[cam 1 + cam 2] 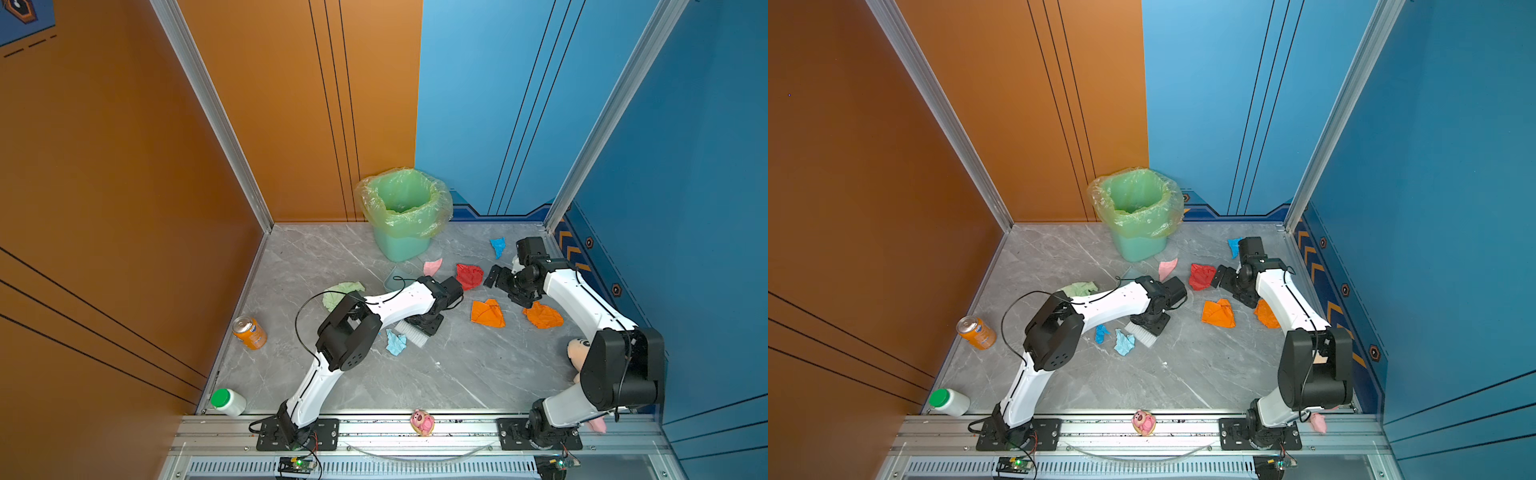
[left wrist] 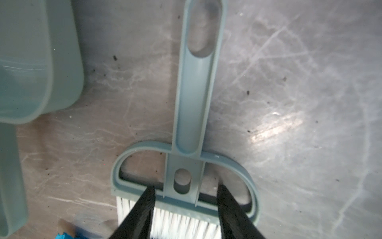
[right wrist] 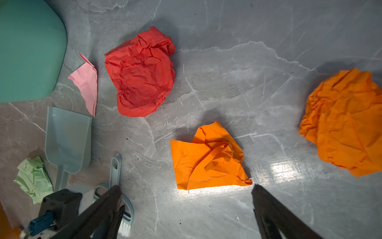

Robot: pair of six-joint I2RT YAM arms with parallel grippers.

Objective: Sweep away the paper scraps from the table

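Now the neck of the brush (image 2: 196,93) is straddled by the left tool (image 2: 186,187), presumably for sweeping; a firm clamp cannot be confirmed. The right tool (image 3: 186,186) is held wide open, likely for the dustpan (image 3: 68,136). Scraps (image 1: 469,276) are scattered across the desk (image 1: 457,374), 2 orange ones near that tool.

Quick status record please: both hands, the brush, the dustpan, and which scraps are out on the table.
left hand: jaws either side of the brush neck; grip unconfirmed
right hand: open, empty, over the table by an orange scrap
brush: low on the table, bristles beside the light blue scrap
dustpan: empty, next to the pink scrap
other scraps: red scrap, another orange scrap, light green scrap, blue scrap
bin: upright at the back
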